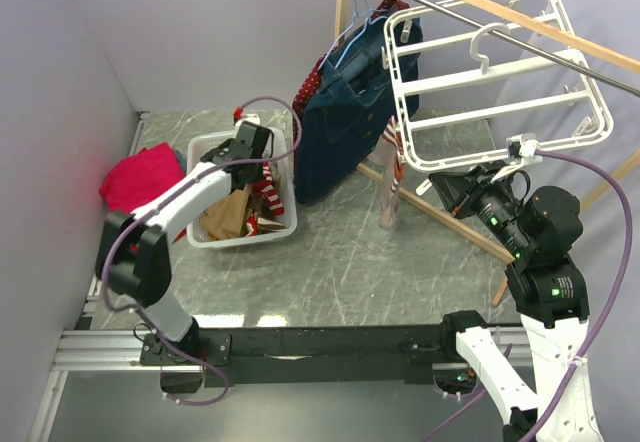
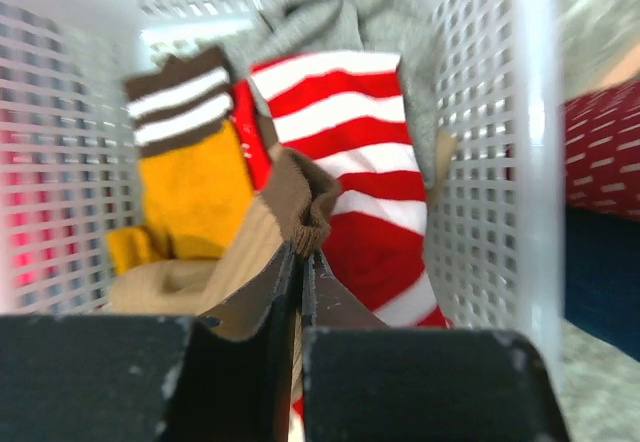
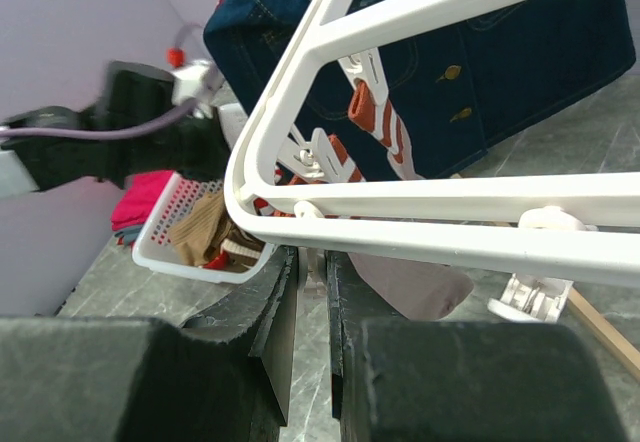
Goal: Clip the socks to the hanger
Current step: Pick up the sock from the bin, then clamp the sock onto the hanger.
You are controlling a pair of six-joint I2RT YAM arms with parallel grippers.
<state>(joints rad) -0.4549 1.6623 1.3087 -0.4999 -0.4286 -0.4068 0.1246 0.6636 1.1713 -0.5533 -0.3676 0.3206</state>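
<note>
Socks (image 2: 350, 162) in the basket (image 2: 470, 182), how many do we count? — Ana

We count more than four, among them: tan sock (image 2: 262, 237) with a brown cuff, yellow one (image 2: 195, 187) with a striped cuff, red-and-white one (image 2: 340, 82), grey one (image 2: 330, 17). Two more hang on the hanger (image 3: 450, 202): taupe one (image 3: 410, 284) at the near rim, rust-and-white one (image 3: 368, 112) further in — Raj

One hanger? Axis? — Ana

One. We see it tilted, long axis left-right in the top view, crossbars (image 1: 490, 74) along it, low corner by the right gripper (image 3: 312, 259). Tan sock: cuff points at the far basket wall, foot trails left — Raj

Grippers? — Ana

Two. Our left gripper (image 2: 302, 257) is pinched tight on the tan sock just under the cuff, inside the basket. Right one: narrow slit just under the hanger rim, sliver of white in the gap; we cannot tell if it grips — Raj
</note>
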